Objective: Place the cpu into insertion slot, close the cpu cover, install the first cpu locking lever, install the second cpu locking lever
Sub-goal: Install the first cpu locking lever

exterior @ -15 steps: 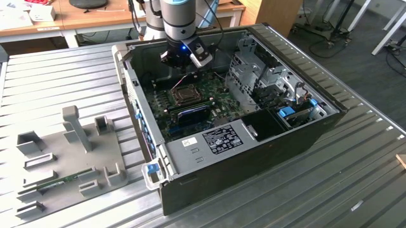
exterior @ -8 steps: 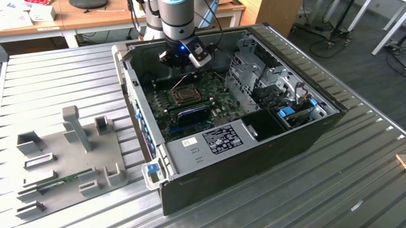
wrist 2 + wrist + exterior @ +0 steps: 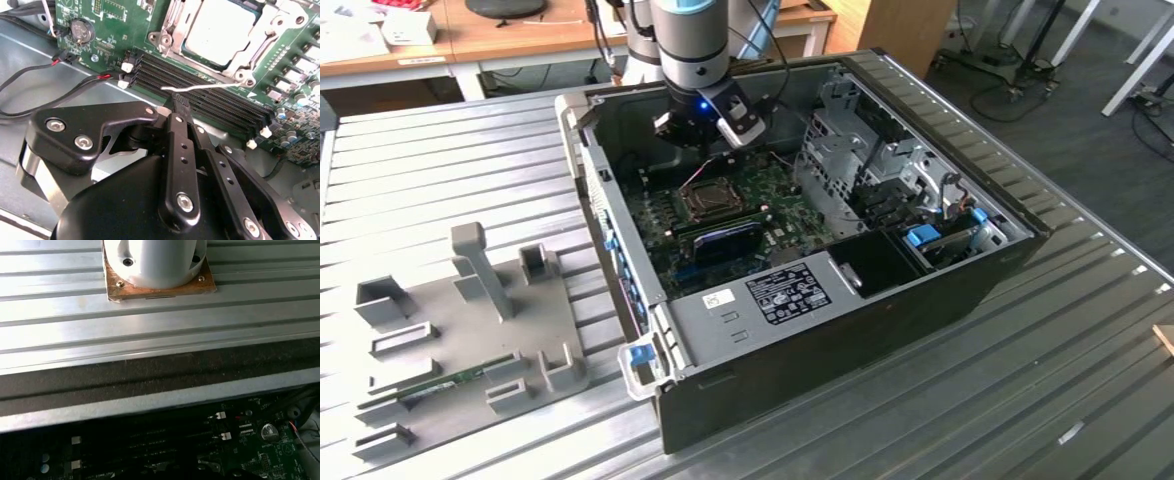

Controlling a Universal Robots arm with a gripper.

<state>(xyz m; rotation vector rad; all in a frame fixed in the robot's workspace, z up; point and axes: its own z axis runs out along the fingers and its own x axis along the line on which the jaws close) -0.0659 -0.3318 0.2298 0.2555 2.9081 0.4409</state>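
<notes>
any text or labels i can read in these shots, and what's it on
Nothing can be read for certain.
Black label on the grey metal shroud: too small.
White sticker beside it: too small.
White markings on the green motherboard, second wrist view: blurred.

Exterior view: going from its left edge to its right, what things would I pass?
Grey fixture plate → blue latch on the computer case's corner → insertion slot on the green motherboard → metal drive cage.
</notes>
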